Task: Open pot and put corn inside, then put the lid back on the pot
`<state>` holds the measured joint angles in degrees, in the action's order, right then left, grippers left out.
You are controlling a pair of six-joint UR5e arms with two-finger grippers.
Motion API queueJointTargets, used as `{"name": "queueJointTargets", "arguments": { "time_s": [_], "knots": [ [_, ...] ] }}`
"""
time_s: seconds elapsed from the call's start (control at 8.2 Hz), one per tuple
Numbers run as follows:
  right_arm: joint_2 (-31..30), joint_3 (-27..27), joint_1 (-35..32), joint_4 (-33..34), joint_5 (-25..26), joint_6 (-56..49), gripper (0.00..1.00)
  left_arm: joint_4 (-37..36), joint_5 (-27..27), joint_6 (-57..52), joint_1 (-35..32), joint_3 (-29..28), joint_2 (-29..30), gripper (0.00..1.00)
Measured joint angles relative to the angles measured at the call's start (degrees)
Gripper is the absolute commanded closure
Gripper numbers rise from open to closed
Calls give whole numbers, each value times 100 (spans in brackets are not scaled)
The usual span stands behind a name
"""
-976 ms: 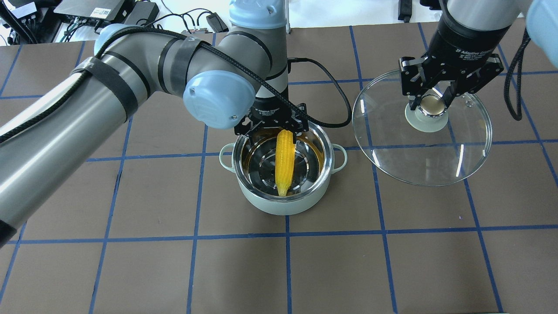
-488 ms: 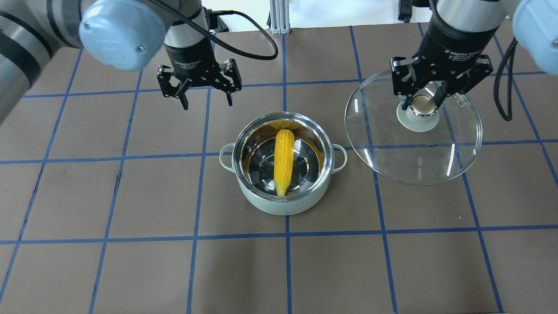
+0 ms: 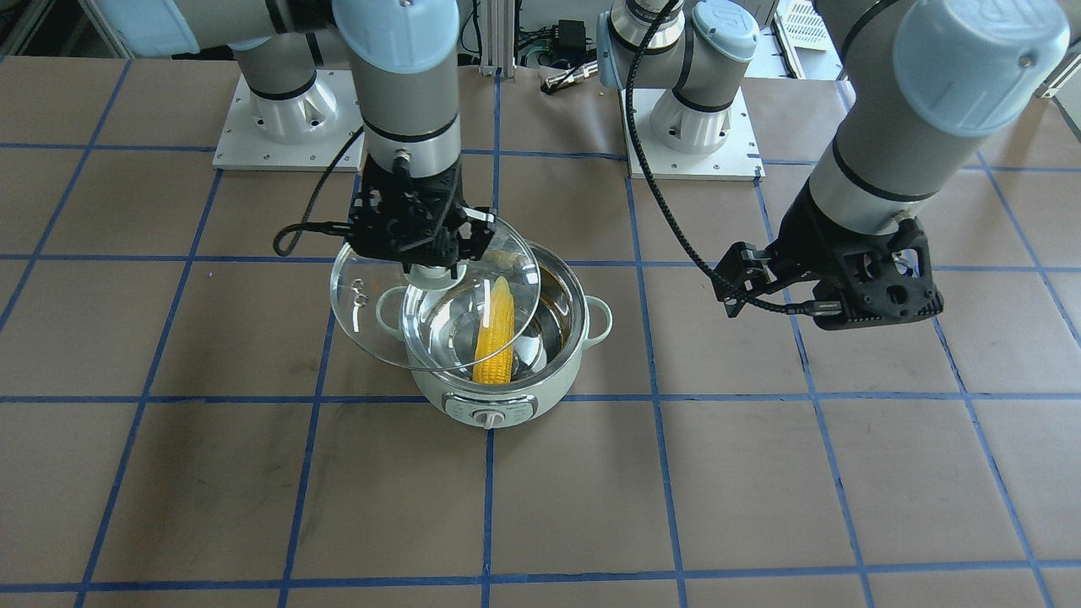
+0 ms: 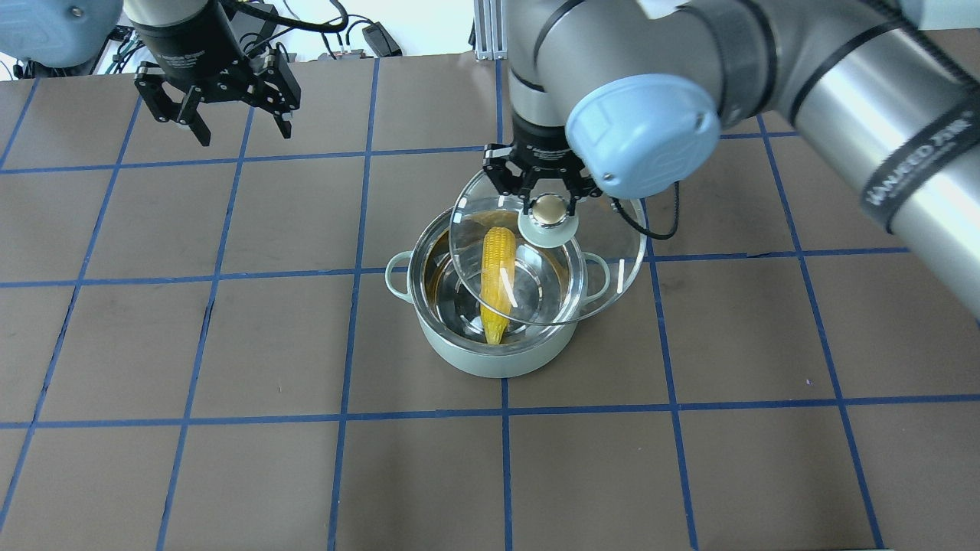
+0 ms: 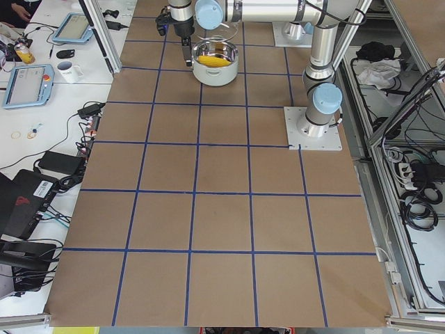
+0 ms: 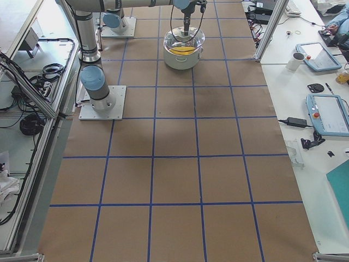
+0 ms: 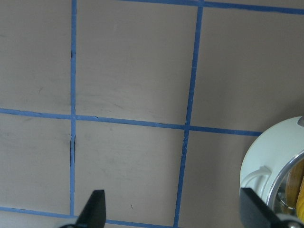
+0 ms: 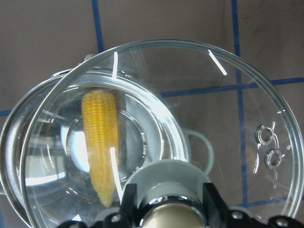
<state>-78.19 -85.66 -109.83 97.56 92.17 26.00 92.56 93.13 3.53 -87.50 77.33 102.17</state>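
Note:
The mint-green pot stands at the table's middle with the yellow corn lying inside it, tip toward the front. My right gripper is shut on the knob of the glass lid. It holds the lid just above the pot, shifted toward the pot's right and back, overlapping most of the opening. The right wrist view shows the lid over the corn and the pot's rim. My left gripper is open and empty, far back left of the pot; it also shows in the left wrist view.
The table is brown with a blue tape grid. The pot's dial faces the operators' side. The arm base plates stand at the robot's edge. A bench with tablets and a mug runs along the table's side opposite the arm bases.
My left gripper let go of the corn in the pot, rose and withdrew to the back left. My right gripper carried the lid leftward from the table's right side to over the pot.

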Motion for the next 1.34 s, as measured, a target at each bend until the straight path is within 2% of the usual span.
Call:
{"name": "queueJointTargets", "arguments": {
  "time_s": [0.49,1.34],
  "knots": [
    [507,87,-322,386,-38,409,73,-21,9,-96,165,6,-544,0],
    [633,-87,-440,464,-84,446,73,-126,50,-98,178,54,-678,0]
  ]
}}
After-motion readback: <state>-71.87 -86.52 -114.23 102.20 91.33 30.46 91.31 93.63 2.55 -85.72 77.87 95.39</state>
